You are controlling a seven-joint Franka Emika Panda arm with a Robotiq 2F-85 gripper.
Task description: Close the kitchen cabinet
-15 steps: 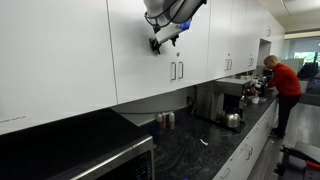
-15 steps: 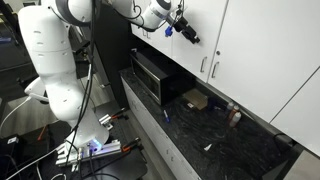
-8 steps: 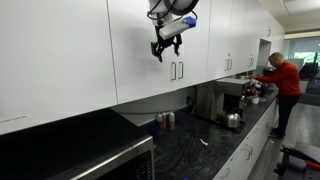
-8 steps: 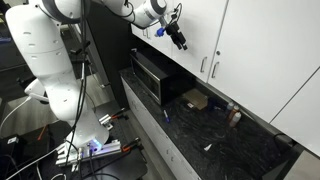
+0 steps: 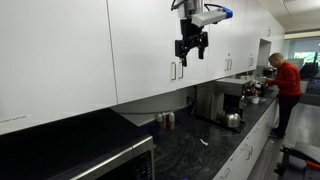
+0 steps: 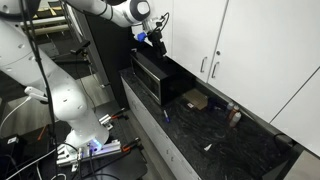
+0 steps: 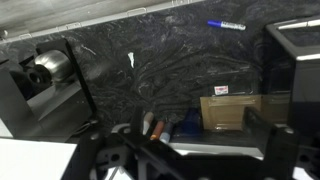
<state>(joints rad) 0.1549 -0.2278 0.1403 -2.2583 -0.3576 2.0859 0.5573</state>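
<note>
The white upper kitchen cabinets [image 5: 140, 50] form a flat row, and all doors look shut, with a pair of metal handles [image 5: 176, 70] side by side. They also show in the exterior view from the robot's side [image 6: 200, 30]. My gripper [image 5: 190, 47] hangs in front of the cabinet faces, fingers pointing down, apart from the doors. It also shows at the end of the white arm [image 6: 155, 40]. In the wrist view the gripper [image 7: 200, 138] looks down on the counter. Its dark fingers [image 7: 262, 128] stand wide apart with nothing between them.
Below is a black speckled countertop [image 5: 190, 145] with a microwave [image 6: 155, 78], a cardboard box [image 7: 232, 108], small bottles [image 7: 155, 125], a blue pen [image 7: 228, 25] and a coffee machine [image 5: 228, 100]. A person in red [image 5: 283, 85] stands at the far end.
The gripper has left the cabinet door face, swung sideways and dropped a little lower. It now hangs clear of the doors, pointing down.
</note>
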